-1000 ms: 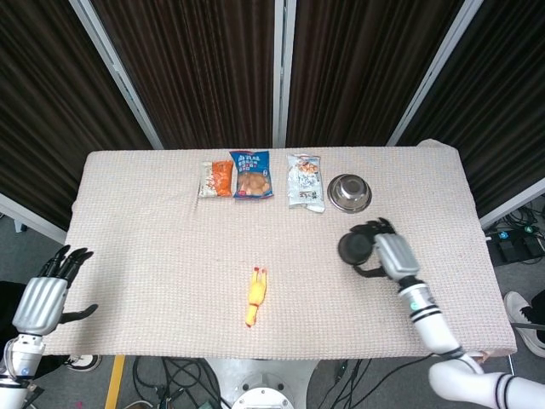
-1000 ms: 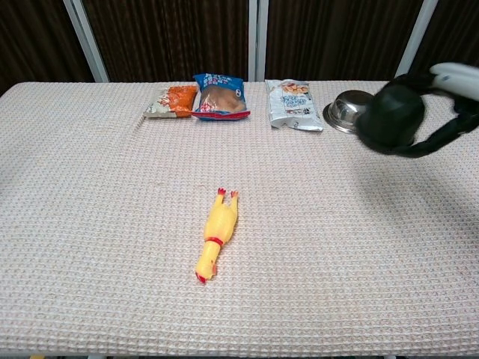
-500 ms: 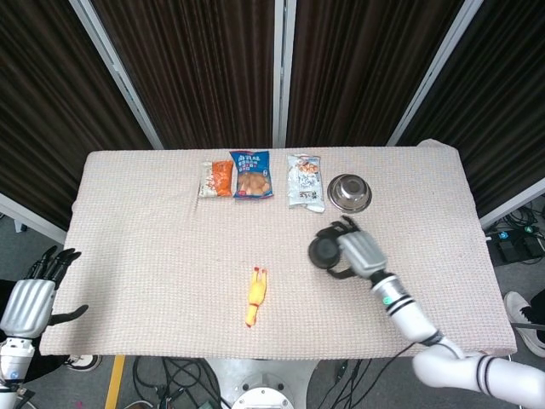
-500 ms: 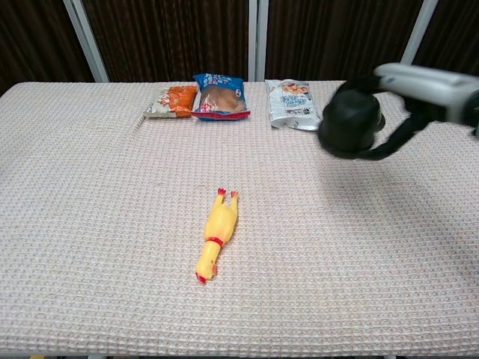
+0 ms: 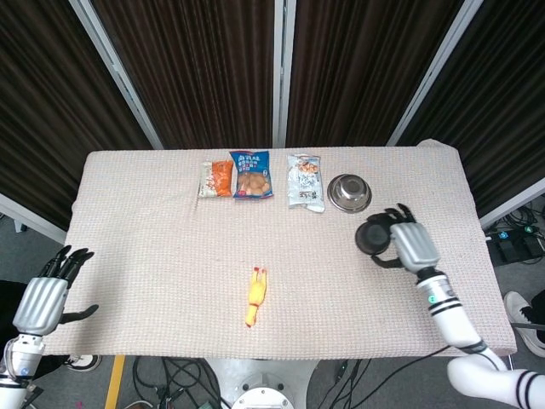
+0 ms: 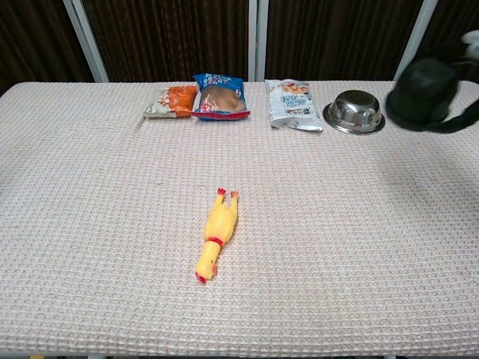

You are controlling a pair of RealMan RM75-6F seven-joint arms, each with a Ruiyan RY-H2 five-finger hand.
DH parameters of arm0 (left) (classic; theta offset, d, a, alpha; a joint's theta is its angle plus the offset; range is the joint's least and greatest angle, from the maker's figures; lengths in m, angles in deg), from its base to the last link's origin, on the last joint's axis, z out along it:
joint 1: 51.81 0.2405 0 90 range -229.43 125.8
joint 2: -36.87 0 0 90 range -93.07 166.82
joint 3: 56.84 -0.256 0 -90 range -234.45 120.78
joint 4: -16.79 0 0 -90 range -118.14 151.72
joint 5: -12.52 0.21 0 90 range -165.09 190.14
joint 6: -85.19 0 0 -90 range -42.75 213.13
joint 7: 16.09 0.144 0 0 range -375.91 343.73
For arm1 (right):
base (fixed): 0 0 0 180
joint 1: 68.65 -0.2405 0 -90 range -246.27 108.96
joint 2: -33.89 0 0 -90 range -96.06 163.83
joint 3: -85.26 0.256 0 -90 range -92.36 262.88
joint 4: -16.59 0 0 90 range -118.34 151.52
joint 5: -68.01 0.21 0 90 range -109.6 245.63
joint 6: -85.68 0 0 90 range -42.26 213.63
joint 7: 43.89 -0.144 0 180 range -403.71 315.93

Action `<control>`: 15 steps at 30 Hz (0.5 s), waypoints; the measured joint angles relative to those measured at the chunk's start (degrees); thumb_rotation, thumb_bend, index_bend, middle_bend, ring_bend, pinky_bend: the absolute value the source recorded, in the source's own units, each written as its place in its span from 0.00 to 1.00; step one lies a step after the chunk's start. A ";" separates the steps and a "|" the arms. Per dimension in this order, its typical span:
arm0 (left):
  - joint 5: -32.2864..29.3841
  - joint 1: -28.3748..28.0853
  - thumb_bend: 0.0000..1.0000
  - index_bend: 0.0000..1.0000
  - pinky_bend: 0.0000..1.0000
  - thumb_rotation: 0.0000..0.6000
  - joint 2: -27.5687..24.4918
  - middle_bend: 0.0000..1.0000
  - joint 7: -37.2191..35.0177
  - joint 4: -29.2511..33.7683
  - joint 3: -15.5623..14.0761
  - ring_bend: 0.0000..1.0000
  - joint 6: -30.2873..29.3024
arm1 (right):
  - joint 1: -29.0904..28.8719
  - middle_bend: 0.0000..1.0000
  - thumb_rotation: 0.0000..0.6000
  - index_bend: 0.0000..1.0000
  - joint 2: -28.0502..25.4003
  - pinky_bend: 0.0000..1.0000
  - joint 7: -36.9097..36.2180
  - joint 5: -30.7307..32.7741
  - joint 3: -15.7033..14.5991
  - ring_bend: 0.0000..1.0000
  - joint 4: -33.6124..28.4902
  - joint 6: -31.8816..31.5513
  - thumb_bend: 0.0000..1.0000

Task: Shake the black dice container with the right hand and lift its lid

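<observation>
Hanging above the right side of the table (image 5: pixel 153 256), the black dice container (image 5: pixel 371 238) sits in the grasp of the right robot hand (image 5: pixel 402 244), fingers wrapped around its body from the side. It is held clear of the cloth, just on the near side of the steel bowl (image 5: pixel 349 192); in the chest view it shows at the far right edge, and whether lid and base are still together I cannot tell from either view.

It looks like a small, rigid, smooth plastic cup, light for its bulk, with loose dice inside that I would expect to rattle and shift its weight when shaken. The dark, smooth wall seems slippery, so a firm wrap around the middle of the body suits the shaking, and the top rim would be the place to take the lid.

The left robot hand (image 5: pixel 47 298) hangs off the near left corner of the table, fingers spread, holding nothing.

Along the far edge lie three snack packets, an orange one (image 5: pixel 218 179), a blue one (image 5: pixel 252 174) and a pale one (image 5: pixel 306 181); their printing is too small to read. A yellow rubber chicken (image 5: pixel 255 296) lies near the middle.
</observation>
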 measured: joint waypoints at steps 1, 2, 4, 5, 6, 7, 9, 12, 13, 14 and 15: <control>0.04 0.01 0.09 0.13 0.16 1.00 -0.02 0.11 0.16 0.11 0.01 0.03 -0.13 | 0.21 0.49 1.00 0.39 -1.37 0.00 -1.28 -0.22 -0.11 0.13 0.08 0.01 0.22; 0.00 0.05 0.09 0.13 0.16 1.00 -0.07 0.11 0.22 0.20 0.02 0.03 -0.23 | 0.20 0.49 1.00 0.39 -2.23 0.00 -2.23 -0.48 -0.21 0.13 0.13 0.16 0.22; -0.32 0.25 0.09 0.13 0.16 1.00 -0.20 0.11 0.23 0.28 0.06 0.03 -0.39 | -0.56 0.49 1.00 0.39 -2.23 0.00 -2.65 -1.12 -0.39 0.13 0.17 1.13 0.22; -0.50 0.37 0.09 0.13 0.16 1.00 -0.29 0.11 0.19 0.29 0.07 0.03 -0.46 | -1.41 0.49 1.00 0.39 -0.97 0.00 -2.01 -1.45 -0.46 0.13 0.20 1.99 0.22; -0.66 0.51 0.09 0.13 0.16 1.00 -0.41 0.11 0.16 0.29 0.06 0.03 -0.54 | -2.20 0.49 1.00 0.39 0.55 0.00 -1.29 -1.68 -0.48 0.13 0.22 2.73 0.22; -0.81 0.68 0.09 0.13 0.16 1.00 -0.58 0.11 0.16 0.27 0.03 0.03 -0.62 | -3.09 0.49 1.00 0.40 2.49 0.00 -0.47 -1.87 -0.48 0.13 0.23 3.48 0.22; -0.97 0.75 0.09 0.13 0.16 1.00 -0.83 0.11 0.16 0.25 0.01 0.03 -0.63 | -5.29 0.49 1.00 0.40 8.01 0.00 1.83 -2.32 -0.38 0.13 0.07 4.97 0.21; -0.96 0.52 0.09 0.13 0.16 1.00 -1.04 0.11 -0.08 0.21 0.05 0.03 -0.29 | -7.01 0.49 1.00 0.40 15.29 0.00 5.42 -2.83 -0.32 0.13 -0.43 5.13 0.21; -0.82 0.34 0.09 0.13 0.16 1.00 -1.00 0.11 -0.19 0.10 0.06 0.03 -0.10 | -6.98 0.49 1.00 0.40 16.63 0.00 6.00 -2.86 -0.32 0.13 -0.56 4.74 0.21; -0.73 0.20 0.09 0.13 0.16 1.00 -0.90 0.11 -0.27 0.03 0.06 0.03 0.07 | -6.66 0.49 1.00 0.40 17.62 0.00 6.38 -2.76 -0.31 0.13 -0.66 4.04 0.21; -0.63 0.08 0.09 0.13 0.16 1.00 -0.77 0.11 -0.32 0.00 0.05 0.03 0.22 | -6.25 0.49 1.00 0.40 17.75 0.00 6.44 -2.59 -0.31 0.13 -0.67 3.46 0.21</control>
